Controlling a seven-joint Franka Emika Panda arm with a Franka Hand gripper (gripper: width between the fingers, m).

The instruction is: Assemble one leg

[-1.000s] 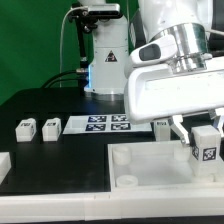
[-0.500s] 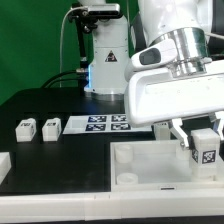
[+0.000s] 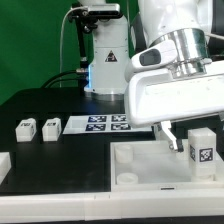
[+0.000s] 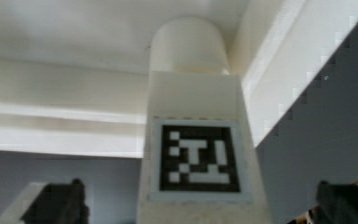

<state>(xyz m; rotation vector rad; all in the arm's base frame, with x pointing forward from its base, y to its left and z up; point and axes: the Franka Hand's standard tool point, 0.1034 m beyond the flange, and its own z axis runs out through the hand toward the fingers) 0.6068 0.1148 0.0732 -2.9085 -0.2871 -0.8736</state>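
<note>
Gripper point(image 4: 202, 203): jaws now spread wide either side of leg point(image 3: 203, 148), holding nothing; 0.5 s ago they pinched it. Leg: upright on tray point(image 3: 135, 160), ext. view's right. You can read it as released; seating unconfirmed.

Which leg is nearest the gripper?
The upright leg on the white tray, exterior view's right, just under the gripper; the others sit farther off on the table.
</note>
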